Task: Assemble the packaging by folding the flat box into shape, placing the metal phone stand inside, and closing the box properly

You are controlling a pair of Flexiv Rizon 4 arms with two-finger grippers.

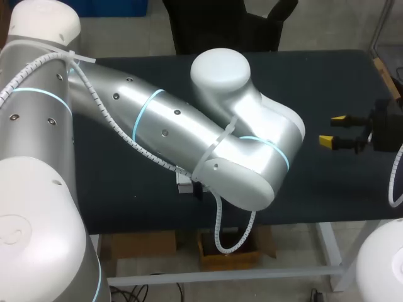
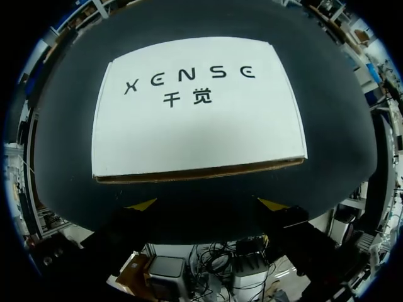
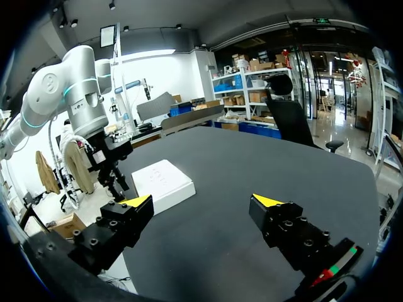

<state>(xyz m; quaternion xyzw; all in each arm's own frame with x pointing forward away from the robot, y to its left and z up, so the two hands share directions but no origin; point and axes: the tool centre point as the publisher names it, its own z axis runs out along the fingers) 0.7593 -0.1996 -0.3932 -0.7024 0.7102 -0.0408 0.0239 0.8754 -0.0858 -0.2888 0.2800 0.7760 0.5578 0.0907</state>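
A closed white box [image 2: 198, 113] with dark print on its lid lies flat on the black table [image 2: 327, 94], a brown cardboard edge showing along the side nearest my left gripper [image 2: 208, 204]. That gripper hangs open just short of this edge, over the table's front border. In the head view my left arm [image 1: 189, 132] hides the box except a white corner [image 1: 184, 182]. My right gripper [image 1: 334, 130] stands open and empty at the right, well apart from the box [image 3: 162, 182]. No metal phone stand is in sight.
The dark tabletop [image 1: 327, 182] is bare between the box and my right gripper [image 3: 201, 201]. My left arm [image 3: 75, 94] comes down at the table's front edge, its gripper [image 3: 116, 179] right beside the box.
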